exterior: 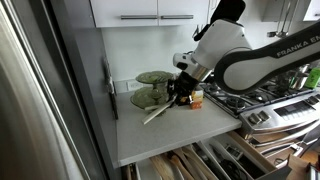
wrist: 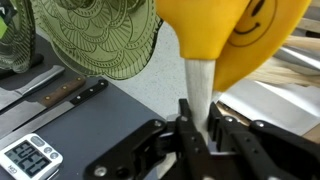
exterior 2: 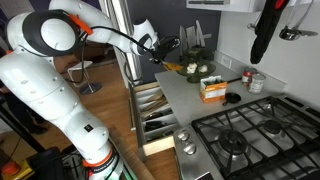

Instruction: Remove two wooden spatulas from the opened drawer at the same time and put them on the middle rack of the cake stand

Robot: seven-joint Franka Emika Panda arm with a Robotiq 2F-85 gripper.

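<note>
Home kitchen. Gas hob (exterior 2: 248,135) with black grates is set into a grey countertop (exterior: 175,135). White wall cabinets (exterior: 150,12) with bar handles hang above. Open drawer (exterior 2: 160,148) below the counter has dividers and holds cooking utensils, seen in both exterior views. Tall stainless-steel panel (exterior: 40,100) at the counter's end looks like a fridge side. On the counter: green glass cake stand (exterior: 145,98), small carton (exterior 2: 212,90). On the upright dark grey panel at its end: knives, digital timer (wrist: 30,155). Wooden floor (exterior 2: 112,108).
</note>
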